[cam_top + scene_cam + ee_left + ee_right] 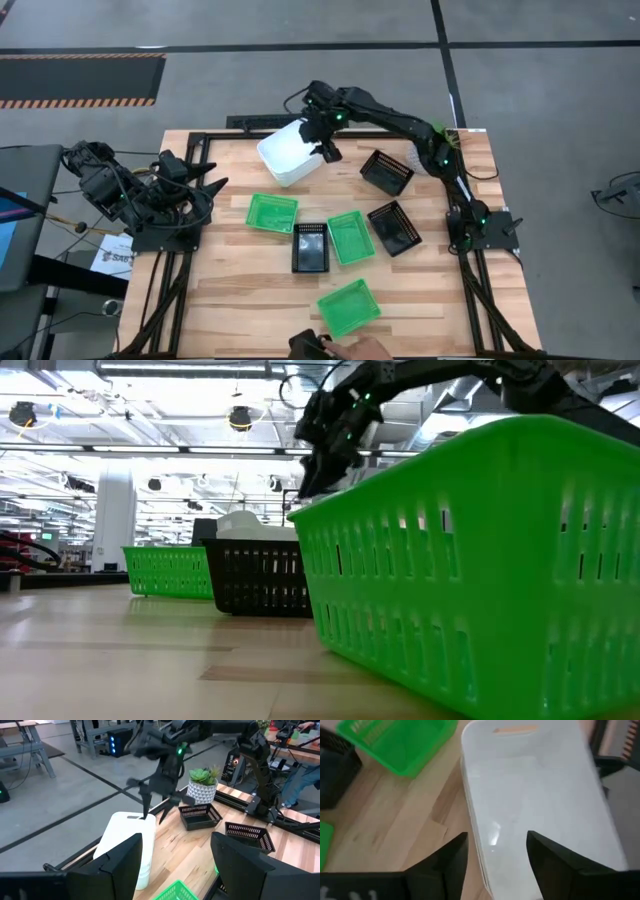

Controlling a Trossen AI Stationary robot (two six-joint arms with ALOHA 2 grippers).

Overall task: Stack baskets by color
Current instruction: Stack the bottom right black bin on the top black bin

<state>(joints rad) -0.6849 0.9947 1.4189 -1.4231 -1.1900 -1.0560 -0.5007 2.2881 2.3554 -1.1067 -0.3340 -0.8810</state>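
Wooden surface (240, 290) carries scattered green and black baskets; right tool (327, 150) hangs spread just above the white basket stack (288, 152) at its far edge; light, stiff, smooth plastic, best pinched at a rim; left tool (175, 865) waits spread.

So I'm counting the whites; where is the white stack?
In the high view, the white stack sits at the table's far edge, left of centre, just beyond a green basket, under the right tool.

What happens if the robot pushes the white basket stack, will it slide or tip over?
The white basket stack would probably slide: it looks like smooth, light plastic on a flat wooden table. It sits low and wide, so tipping seems unlikely, though its end overhangs the table edge.
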